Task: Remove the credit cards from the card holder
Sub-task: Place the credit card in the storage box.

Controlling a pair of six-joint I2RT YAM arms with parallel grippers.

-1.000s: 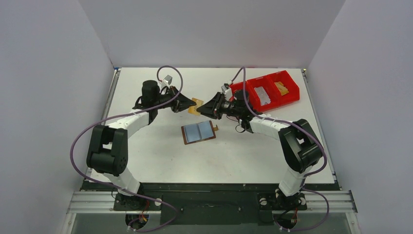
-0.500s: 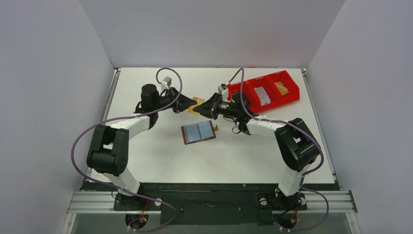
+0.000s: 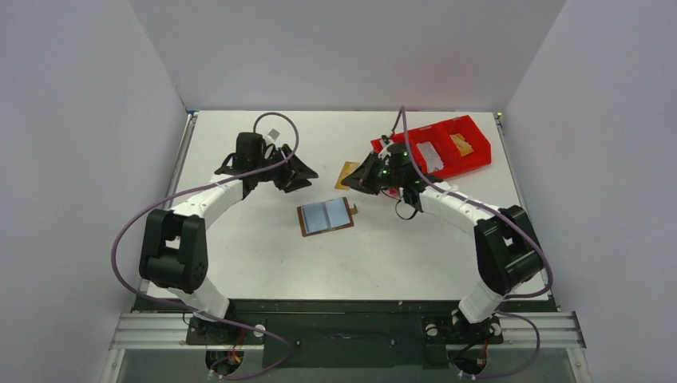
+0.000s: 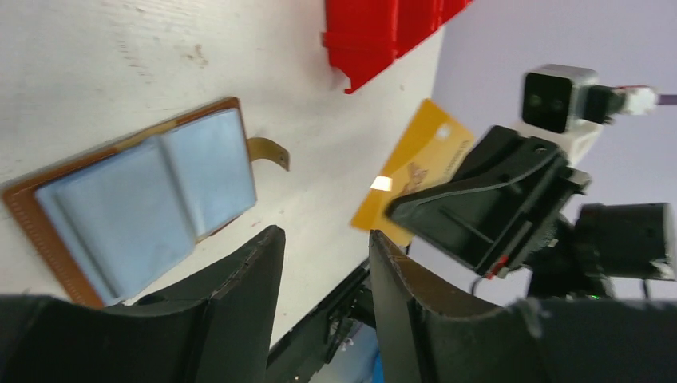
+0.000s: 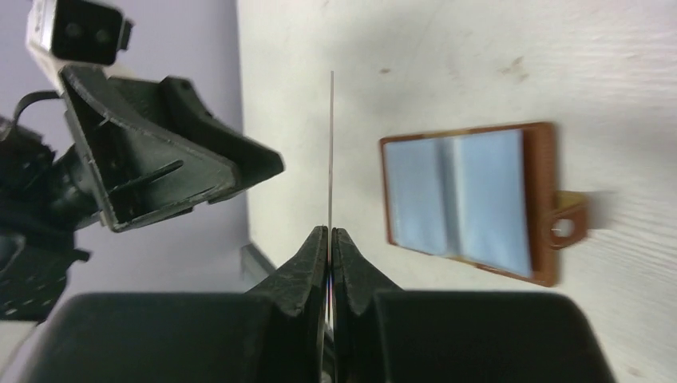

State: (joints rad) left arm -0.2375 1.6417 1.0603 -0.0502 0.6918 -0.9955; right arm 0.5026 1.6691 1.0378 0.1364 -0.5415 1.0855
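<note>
Right gripper clamped on yellow card, aloft; left gripper spread apart, facing it.

White counter, flat and matte, with faint grey scuff marks on the surface. Two items lie directly on it. The card holder sits about centre, opened flat with its pale grey-blue pockets facing up, brown border showing all round, and closing tab pointing to 3 o'clock. A red bin with three compartments stands at 2 o'clock, well apart from the holder.
</note>
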